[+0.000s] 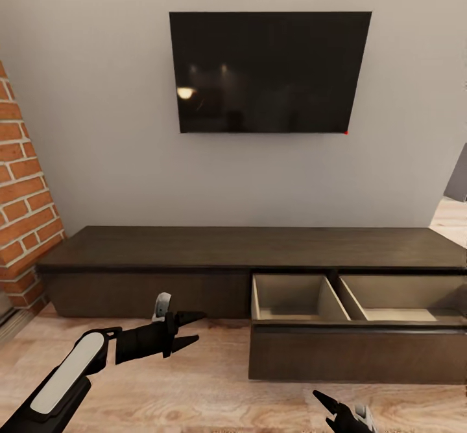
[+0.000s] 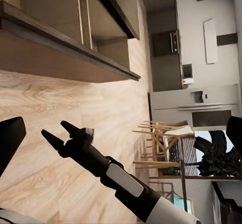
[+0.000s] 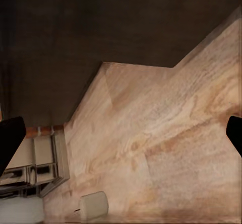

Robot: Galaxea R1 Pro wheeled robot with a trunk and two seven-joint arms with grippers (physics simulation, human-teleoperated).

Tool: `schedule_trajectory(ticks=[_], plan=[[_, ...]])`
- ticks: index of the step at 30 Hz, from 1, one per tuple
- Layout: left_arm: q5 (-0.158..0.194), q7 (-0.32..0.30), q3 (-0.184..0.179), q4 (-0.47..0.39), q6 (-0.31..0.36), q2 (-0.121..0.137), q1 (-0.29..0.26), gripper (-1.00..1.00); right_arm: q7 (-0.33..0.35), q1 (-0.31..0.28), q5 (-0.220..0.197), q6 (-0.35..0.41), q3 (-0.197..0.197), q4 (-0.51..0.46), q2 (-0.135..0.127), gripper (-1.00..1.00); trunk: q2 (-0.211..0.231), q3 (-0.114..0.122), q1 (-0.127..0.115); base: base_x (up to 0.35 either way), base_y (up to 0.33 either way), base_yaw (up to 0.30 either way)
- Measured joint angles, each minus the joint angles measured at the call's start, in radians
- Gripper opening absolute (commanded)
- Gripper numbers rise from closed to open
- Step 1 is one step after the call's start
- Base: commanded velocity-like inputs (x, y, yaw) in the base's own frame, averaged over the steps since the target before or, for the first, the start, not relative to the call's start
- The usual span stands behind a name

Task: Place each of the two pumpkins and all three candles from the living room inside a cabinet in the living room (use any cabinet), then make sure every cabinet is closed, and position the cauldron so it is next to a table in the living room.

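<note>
Cabinet (image 1: 194, 251) dead ahead, long and low against the grey wall under the television (image 1: 269, 70), and we can see its right-hand drawer (image 1: 357, 329) pulled well out over the wooden floor (image 1: 194, 381). Two compartments inside, split by a divider, and as far as we can see both are bare: no pumpkin, no candle in there. The left drawer front sits flush and shut.

Our left gripper (image 1: 189, 329) hangs low in front of that shut drawer front, jaws spread, nothing between them. Our right gripper (image 1: 327, 406) pokes in at the bottom edge of the head view, just before the open drawer; the left wrist camera catches it (image 2: 61, 133) with its two dark fingers parted and empty too.

So where do we stand? By our reading, nothing has been stowed in what we can see of this drawer. The open drawer looks ready to receive, but pumpkins, candles and cauldron would all have to be fetched from elsewhere in the room. After that the drawer wants pushing shut, and the cauldron wants setting beside the table.
</note>
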Motion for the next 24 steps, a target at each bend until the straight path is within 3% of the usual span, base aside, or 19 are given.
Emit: schedule_trajectory(ticks=[9, 18, 24], plan=[[0.0, 0.0, 0.0, 0.0, 0.0, 0.0, 0.0, 1.0, -0.012, 0.0, 0.0, 0.0, 0.002, 0.001, 0.001, 1.0, 0.063, 0.028, -0.035, -0.282, 0.0, 0.248], [0.0, 0.0, 0.0, 0.0, 0.0, 0.0, 0.0, 1.0, -0.021, 0.0, 0.003, 0.001, 0.002, 0.002, 0.002, 1.0, 0.126, 0.056, -0.07, -0.039, 0.0, 0.287], [-0.002, 0.001, 0.004, 0.0, 0.0, 0.002, 0.0, 1.0, -0.1, 0.0, 0.001, 0.0, 0.021, 0.001, 0.001, 1.0, 0.168, 0.075, -0.093, -0.001, 0.0, 0.288]])
